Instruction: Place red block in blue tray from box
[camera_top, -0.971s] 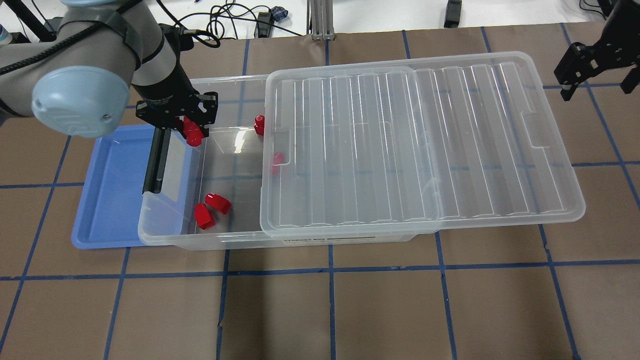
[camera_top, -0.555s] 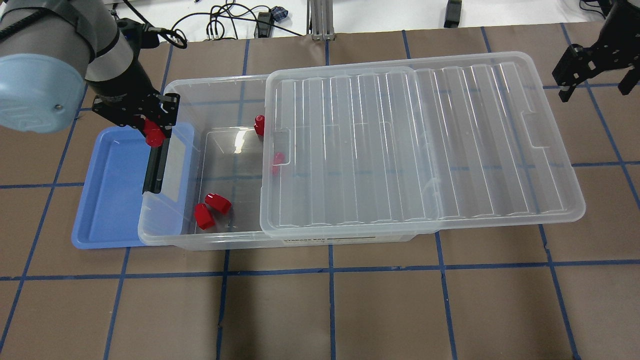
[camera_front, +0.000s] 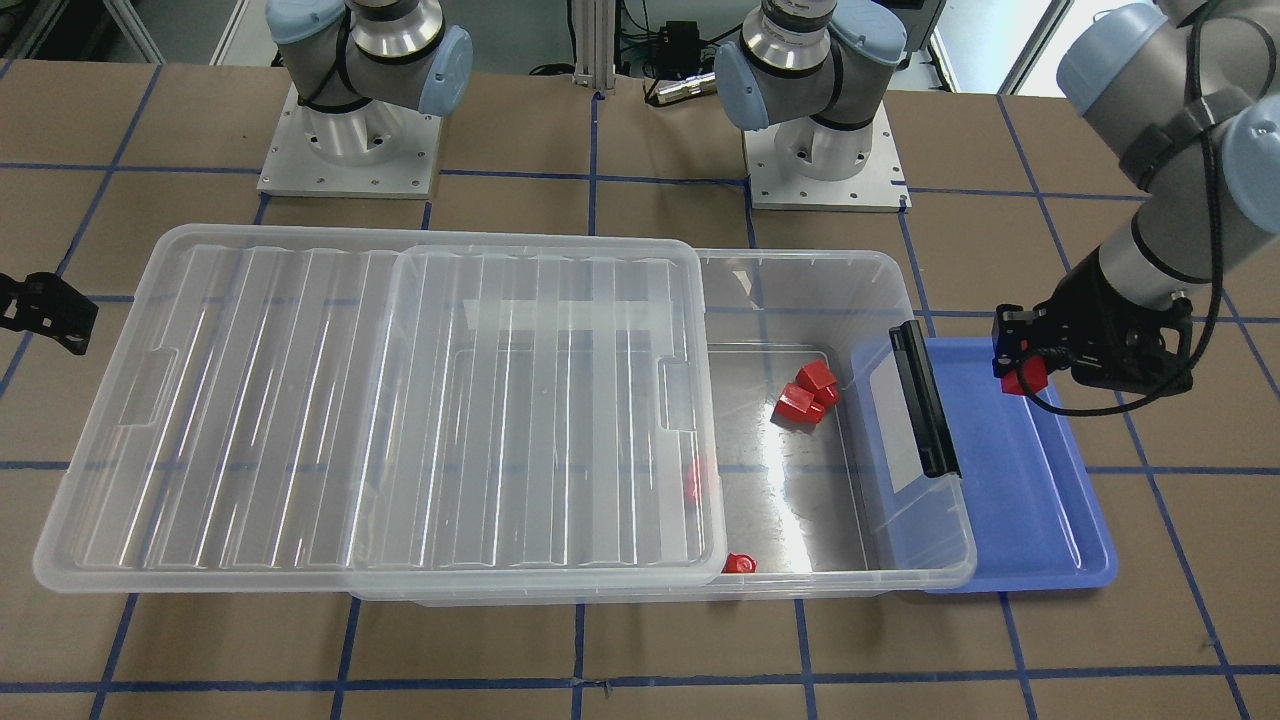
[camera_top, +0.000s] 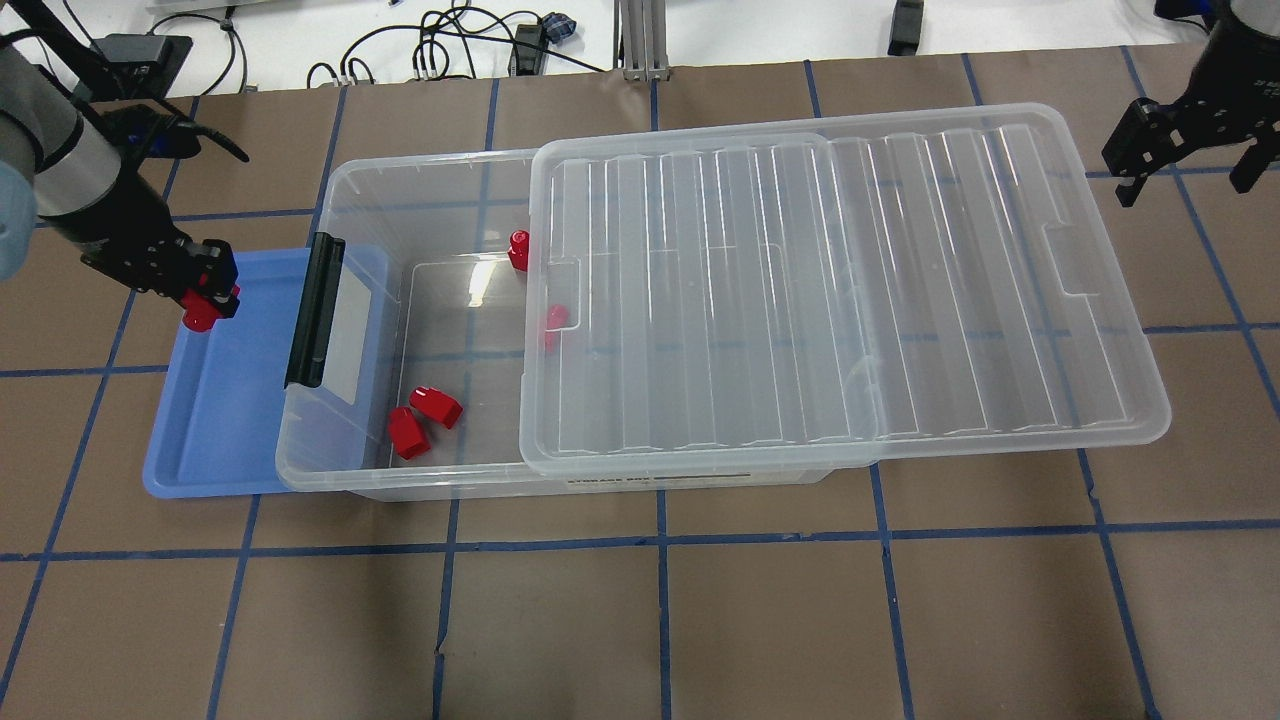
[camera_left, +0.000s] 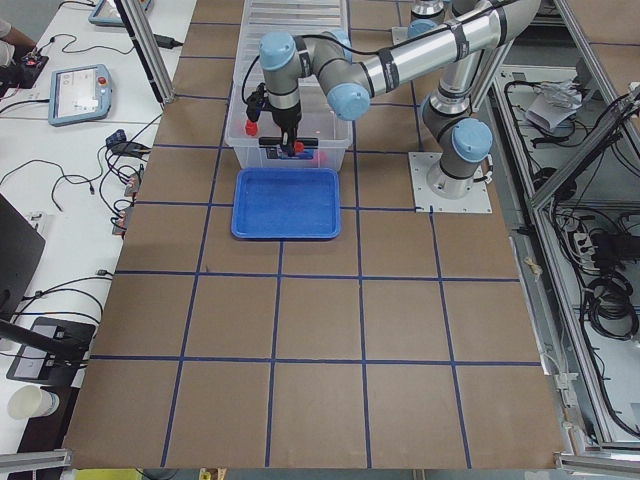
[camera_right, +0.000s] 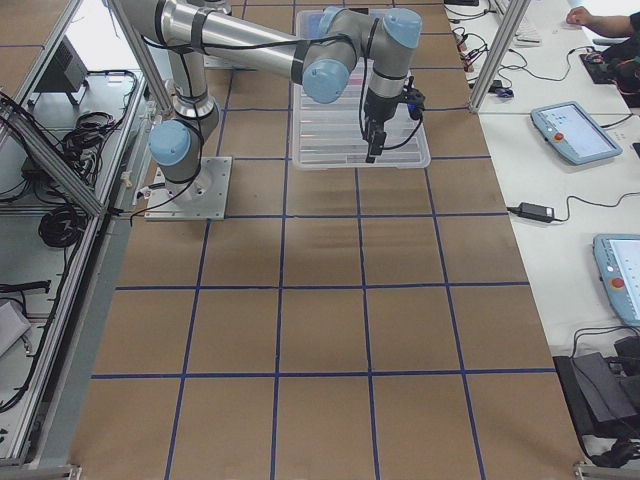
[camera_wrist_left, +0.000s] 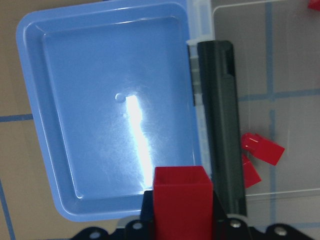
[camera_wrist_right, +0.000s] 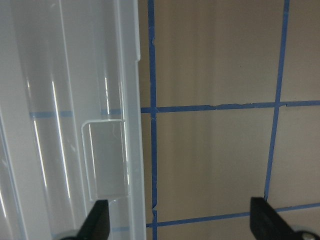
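Note:
My left gripper (camera_top: 205, 298) is shut on a red block (camera_top: 202, 311) and holds it above the far left edge of the blue tray (camera_top: 215, 410). In the left wrist view the red block (camera_wrist_left: 181, 200) sits between the fingers, with the tray (camera_wrist_left: 90, 100) below. The clear box (camera_top: 345, 180) overlaps the tray's right side, and its black latch (camera_top: 312, 310) faces the tray. Its ribbed lid (camera_top: 850, 290) is slid to the right. My right gripper (camera_top: 1190, 150) is open and empty beyond the lid's far right corner.
More red blocks lie in the open end of the box: two together (camera_top: 420, 420), one by the lid's edge (camera_top: 519, 248) and one under the lid (camera_top: 555, 318). Blue tape lines cross the brown table. Cables lie past the far edge.
My left gripper has carried the red block leftward, from above the box's latch end, across the tray, to the tray's far left edge. The right gripper has barely moved.

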